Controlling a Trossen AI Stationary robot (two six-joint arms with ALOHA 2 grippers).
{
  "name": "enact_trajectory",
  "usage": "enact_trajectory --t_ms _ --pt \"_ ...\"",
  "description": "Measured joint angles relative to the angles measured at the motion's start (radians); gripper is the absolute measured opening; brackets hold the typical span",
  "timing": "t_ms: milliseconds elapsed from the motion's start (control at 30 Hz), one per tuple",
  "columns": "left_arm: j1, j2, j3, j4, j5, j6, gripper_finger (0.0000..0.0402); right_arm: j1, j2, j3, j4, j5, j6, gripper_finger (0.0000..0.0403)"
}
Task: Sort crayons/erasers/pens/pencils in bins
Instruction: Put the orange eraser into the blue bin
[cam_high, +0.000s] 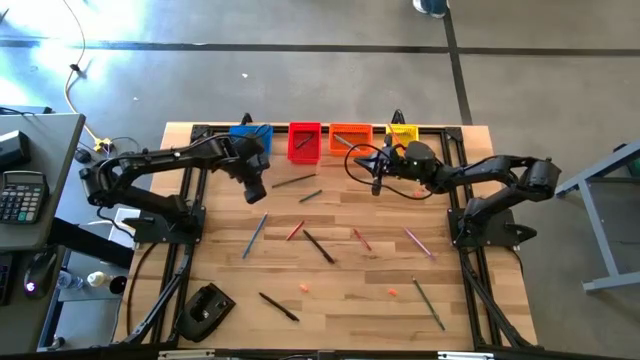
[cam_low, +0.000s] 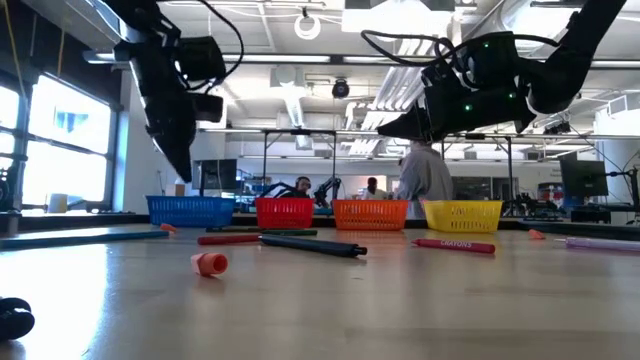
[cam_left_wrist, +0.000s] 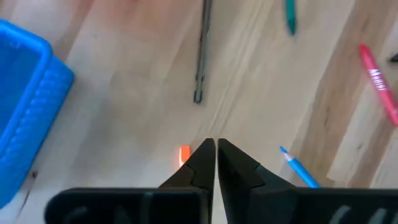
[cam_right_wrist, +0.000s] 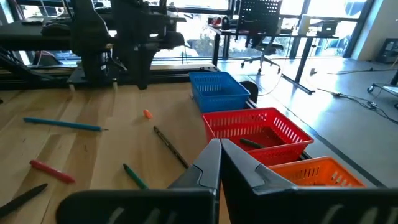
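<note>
My left pincer (cam_left_wrist: 216, 144) is clenched empty above an eraser (cam_left_wrist: 184, 154); tiny, light, rubbery, so pinch across its middle.

A robotics lab: concrete floor (cam_high: 300, 60), office chairs (cam_right_wrist: 261, 37), ceiling ducts (cam_low: 290, 100)

The table (cam_high: 340, 290) was pale planked wood with a smooth, faintly glossy finish. The red bin (cam_right_wrist: 261, 127) and blue bin (cam_right_wrist: 214, 90) were latticed plastic.

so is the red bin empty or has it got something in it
Not empty: the right wrist view shows a dark green stick lying inside the red bin.
</note>
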Motion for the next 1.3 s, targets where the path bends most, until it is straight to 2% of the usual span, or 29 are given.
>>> enact_trajectory --t_ms 333,500,733,933,1300 --pt "0.033 0.194 0.000 0.012 -0.006 0.053 0.0094 0.000 0.000 0.000 -0.001 -0.020 -0.024 0.0000" --pt "0.037 0.238 0.000 0.010 -0.018 0.070 0.0121 0.000 0.000 0.000 -0.001 -0.020 -0.024 0.0000" --pt "0.037 0.239 0.000 -0.011 -0.030 0.080 0.0125 0.000 0.000 0.000 0.000 -0.011 -0.031 0.0000" --pt "0.038 0.238 0.000 -0.054 -0.057 0.078 0.0118 0.000 0.000 0.000 0.000 0.055 -0.044 0.0000" --pt "0.046 0.252 0.028 -0.134 -0.051 0.096 0.0117 0.000 0.001 0.000 -0.001 0.046 -0.044 0.0000"
